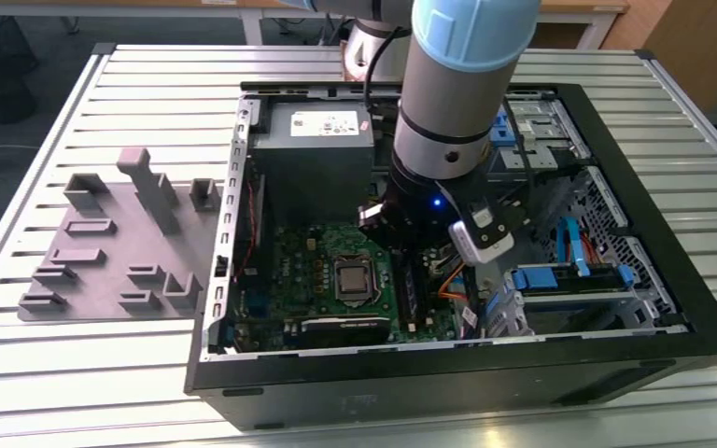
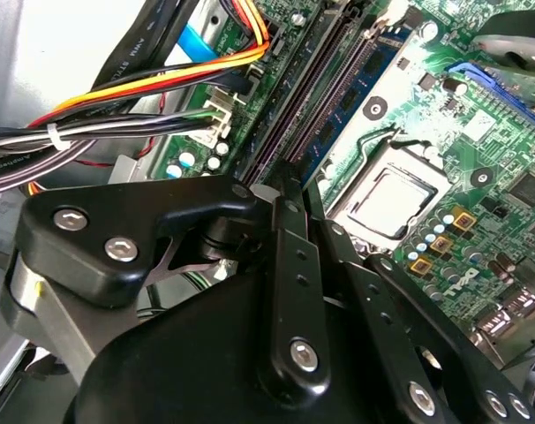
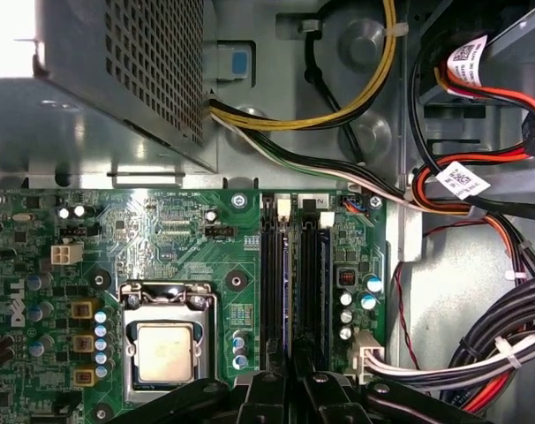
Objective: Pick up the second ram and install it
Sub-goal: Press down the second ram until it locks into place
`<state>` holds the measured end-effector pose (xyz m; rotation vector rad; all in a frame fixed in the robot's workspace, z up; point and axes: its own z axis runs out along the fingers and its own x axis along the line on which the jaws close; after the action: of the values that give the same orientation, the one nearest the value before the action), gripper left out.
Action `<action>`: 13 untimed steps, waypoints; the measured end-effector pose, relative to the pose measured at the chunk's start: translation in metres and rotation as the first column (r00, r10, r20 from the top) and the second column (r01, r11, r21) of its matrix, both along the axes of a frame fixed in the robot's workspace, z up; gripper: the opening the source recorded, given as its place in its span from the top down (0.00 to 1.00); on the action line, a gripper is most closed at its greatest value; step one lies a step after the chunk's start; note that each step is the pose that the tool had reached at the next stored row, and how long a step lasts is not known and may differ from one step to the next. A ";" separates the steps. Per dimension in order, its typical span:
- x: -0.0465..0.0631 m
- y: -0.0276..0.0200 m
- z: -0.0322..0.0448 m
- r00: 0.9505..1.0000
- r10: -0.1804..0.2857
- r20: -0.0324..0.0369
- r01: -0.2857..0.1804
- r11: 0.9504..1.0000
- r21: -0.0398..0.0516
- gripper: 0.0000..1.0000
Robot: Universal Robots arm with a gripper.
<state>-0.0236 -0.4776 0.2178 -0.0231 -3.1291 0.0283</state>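
1. Just beside the processor socket (image 3: 166, 349), on the side away from the board's edge connectors, my hand (image 3: 290, 382) hangs over the bank of memory slots (image 3: 269, 265), lined up along their length. I judge that this lets a stick go straight down instead of skewing.
2. My hand is nearly closed, but I cannot tell from these views whether it is clamped on anything. Its tip sits right at the slot bank, and its own black linkages hide the contact.
3. In the second wrist view, a thin board with black chips (image 2: 345, 93) stands on edge in the slots, next to the socket. I take this for the second ram, but I cannot tell it from any stick already fitted, nor whether it is fully seated.
4. My arm (image 1: 458, 84) reaches steeply down into the open computer case (image 1: 458, 383), which lies on its side on the slatted counter (image 1: 147, 93). That puts the board face-up, so I can work from above.
5. The bundled cables (image 3: 479, 203) run on the far side of the slots from the socket, near my hand but apart from it. The power supply (image 3: 117, 79) sits beyond the socket, clear of my approach.
6. The grey tray (image 1: 109, 243) rests on the counter well away from the socket, outside the case. I see no stick on it.
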 end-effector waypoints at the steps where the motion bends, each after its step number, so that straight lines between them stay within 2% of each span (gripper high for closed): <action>1: 0.000 0.0000 -0.0003 1.000 0.000 0.000 0.000 1.000 0.001 0.86; 13: -0.001 0.0000 -0.0038 1.000 0.000 0.000 0.000 1.000 0.004 0.86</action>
<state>-0.0251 -0.4775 0.2140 -0.0235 -3.1291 0.0223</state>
